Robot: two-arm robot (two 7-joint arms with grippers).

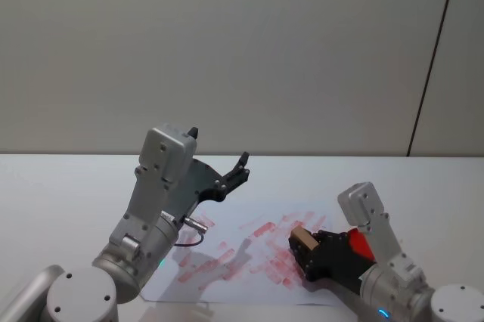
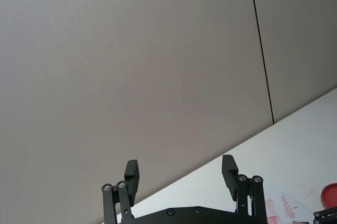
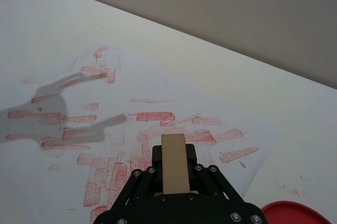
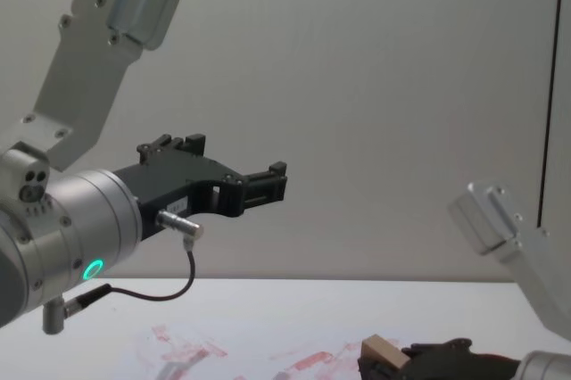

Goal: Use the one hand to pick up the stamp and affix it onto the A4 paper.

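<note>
The stamp, a small tan wooden block, is held in my right gripper, which is shut on it just above the right part of the A4 paper. The right wrist view shows the stamp standing between the black fingers over the paper's red ink marks. In the chest view the stamp shows low, close to the sheet. My left gripper is raised high over the far left of the paper, open and holding nothing; its fingers face the wall.
A round red ink pad lies to the right of the paper, partly behind my right wrist; its rim shows in the right wrist view. The white table stretches to both sides, with a grey wall behind.
</note>
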